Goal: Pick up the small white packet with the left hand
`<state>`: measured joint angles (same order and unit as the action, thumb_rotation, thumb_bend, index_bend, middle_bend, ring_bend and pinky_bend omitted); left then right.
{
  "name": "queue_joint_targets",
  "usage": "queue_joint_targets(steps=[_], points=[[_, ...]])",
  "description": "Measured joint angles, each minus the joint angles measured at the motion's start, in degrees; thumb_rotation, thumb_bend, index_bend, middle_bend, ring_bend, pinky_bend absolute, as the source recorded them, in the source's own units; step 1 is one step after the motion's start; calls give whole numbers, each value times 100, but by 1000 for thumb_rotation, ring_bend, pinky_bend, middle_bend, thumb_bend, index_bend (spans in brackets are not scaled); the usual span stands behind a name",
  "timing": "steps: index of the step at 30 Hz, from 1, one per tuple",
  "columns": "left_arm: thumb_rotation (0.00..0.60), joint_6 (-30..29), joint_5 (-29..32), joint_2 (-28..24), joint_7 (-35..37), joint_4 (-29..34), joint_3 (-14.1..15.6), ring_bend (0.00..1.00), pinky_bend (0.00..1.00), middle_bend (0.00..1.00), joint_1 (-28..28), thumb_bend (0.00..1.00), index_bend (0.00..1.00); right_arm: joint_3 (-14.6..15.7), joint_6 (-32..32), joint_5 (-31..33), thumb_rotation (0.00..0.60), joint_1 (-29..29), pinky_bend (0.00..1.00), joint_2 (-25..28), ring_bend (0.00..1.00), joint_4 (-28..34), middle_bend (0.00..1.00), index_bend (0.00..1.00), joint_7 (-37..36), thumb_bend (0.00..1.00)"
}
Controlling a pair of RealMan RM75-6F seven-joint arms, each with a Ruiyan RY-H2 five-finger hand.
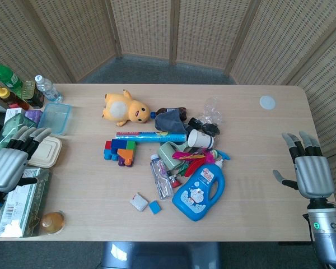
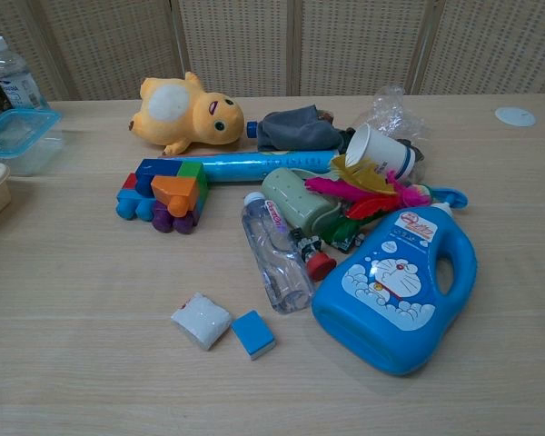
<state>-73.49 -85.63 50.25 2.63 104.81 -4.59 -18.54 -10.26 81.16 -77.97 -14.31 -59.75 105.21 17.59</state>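
Note:
The small white packet (image 1: 139,202) (image 2: 201,320) lies flat near the table's front edge, touching a small blue block (image 1: 155,207) (image 2: 253,333) on its right. My left hand (image 1: 12,159) hovers at the table's left edge, fingers apart and holding nothing, well to the left of the packet. At the right edge my right hand (image 1: 308,168) is open too, fingers spread and pointing away. The chest view shows neither hand.
A blue detergent jug (image 1: 200,190), clear bottle (image 1: 161,176), toy bricks (image 1: 120,151), yellow plush (image 1: 124,109), paper cup (image 1: 200,139) and feathers crowd the middle. Food containers (image 1: 47,151), a green box (image 1: 22,203) and bottles (image 1: 46,88) line the left edge.

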Motion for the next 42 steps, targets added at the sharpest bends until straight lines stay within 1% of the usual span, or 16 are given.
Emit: queue_joint_targets(steps=[14,20,25,30,35,42], points=[[600,136,-157,-7,29,-1,19,0,0,0,-98,302,0,40,15,-96,507,45,0,69,0,15,164,82,-264,235],[600,506,-322,-3,108,-62,102,0,0,0,-275,303,0,80,13,-107,506,75,0,61,0,-1,163,83,-308,237],[600,1035,-541,115,167,-146,228,0,0,0,-551,303,0,144,26,-172,506,114,0,38,0,-9,162,83,-367,237],[600,1562,-679,506,99,-274,329,0,0,0,-880,302,0,206,75,-262,505,171,0,38,0,-3,162,82,-397,237],[600,1881,-754,1019,-143,-457,365,0,0,1,-1149,302,0,246,189,-353,506,265,0,104,0,35,163,82,-448,236],[600,2311,-826,1820,-569,-770,398,0,0,71,-1541,304,0,295,317,-414,506,394,0,158,0,12,163,81,-577,237]])
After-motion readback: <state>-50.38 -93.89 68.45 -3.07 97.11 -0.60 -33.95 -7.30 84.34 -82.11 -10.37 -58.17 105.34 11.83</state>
